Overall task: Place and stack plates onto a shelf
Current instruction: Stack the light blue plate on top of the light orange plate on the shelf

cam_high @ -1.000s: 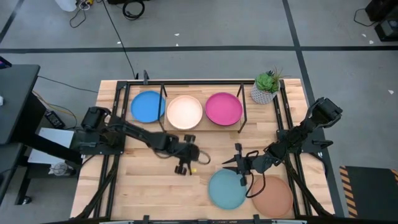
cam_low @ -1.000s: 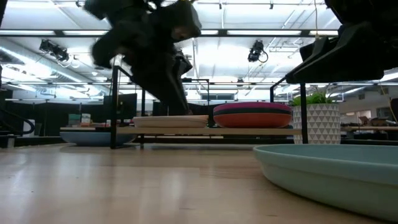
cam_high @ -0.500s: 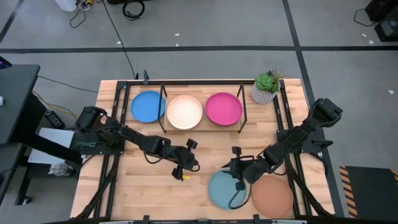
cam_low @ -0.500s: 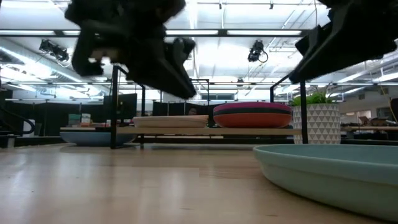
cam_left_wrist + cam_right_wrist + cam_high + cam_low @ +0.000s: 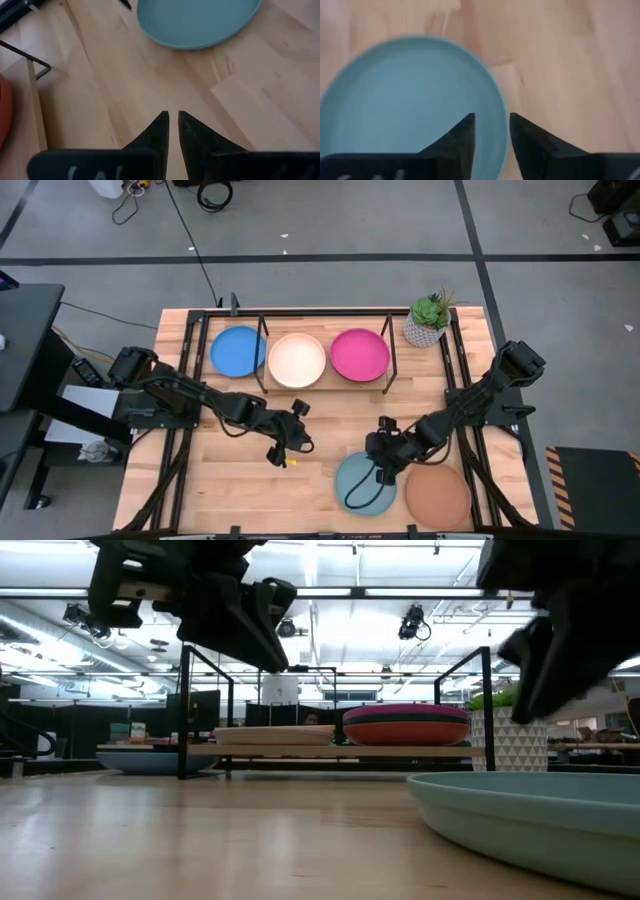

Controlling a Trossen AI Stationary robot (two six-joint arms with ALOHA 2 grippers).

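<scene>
The light teal plate [image 5: 362, 483] lies flat on the tabletop near the near edge, with the terracotta plate [image 5: 438, 496] beside it on the right. My right gripper [image 5: 491, 117] is open and hangs over the teal plate's far right rim [image 5: 499, 112]. One finger is above the plate's inside and one is outside it; whether they touch the rim I cannot tell. My left gripper [image 5: 173, 116] is shut above bare wood, left of the teal plate [image 5: 197, 20]. On the shelf [image 5: 300, 750] rest the cream plate [image 5: 297, 360] and the magenta plate [image 5: 359, 353], which lies on an orange one [image 5: 405, 732]. The blue plate [image 5: 237, 352] is at its left end.
A potted plant [image 5: 428, 320] in a white pot stands at the table's far right corner, beside the shelf. Black frame rails [image 5: 462, 380] run along both sides of the table. Bare wood lies between the shelf and the two near plates.
My right gripper has come down a little and turned, staying near the teal plate's far rim. My left gripper has risen a little and turned. The plates have stayed put.
</scene>
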